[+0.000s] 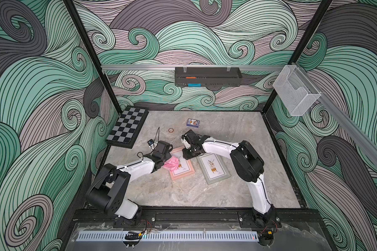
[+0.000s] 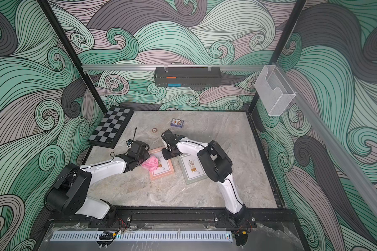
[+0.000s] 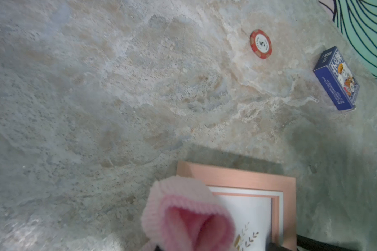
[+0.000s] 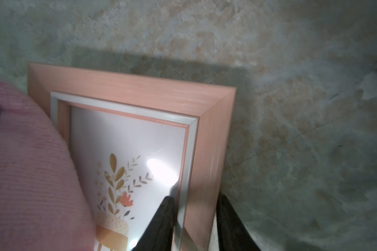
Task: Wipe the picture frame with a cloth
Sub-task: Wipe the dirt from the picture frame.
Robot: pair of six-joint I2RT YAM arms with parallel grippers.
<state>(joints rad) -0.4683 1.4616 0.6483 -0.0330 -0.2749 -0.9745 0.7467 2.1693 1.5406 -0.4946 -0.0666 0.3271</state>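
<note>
A pink picture frame point(image 1: 183, 171) point(image 2: 162, 171) lies flat on the stone table, with a plant print under its glass. The light-pink cloth point(image 1: 171, 163) point(image 2: 150, 163) is bunched on the frame's left part, and my left gripper point(image 1: 162, 164) is shut on it. In the left wrist view the cloth point(image 3: 187, 217) hides the fingers and covers a corner of the frame point(image 3: 237, 176). My right gripper point(image 4: 196, 208) is part open around the frame's side rail point(image 4: 205, 152): one finger point(image 4: 163, 217) on the glass, one outside the edge. The cloth point(image 4: 31, 173) fills that view's side.
A grey-green picture frame point(image 1: 213, 168) lies just right of the pink one, partly under the right arm. A chessboard point(image 1: 126, 127) is at the back left. A blue card box point(image 1: 193, 122) point(image 3: 335, 80) and a red poker chip point(image 1: 170, 130) point(image 3: 261, 44) lie behind.
</note>
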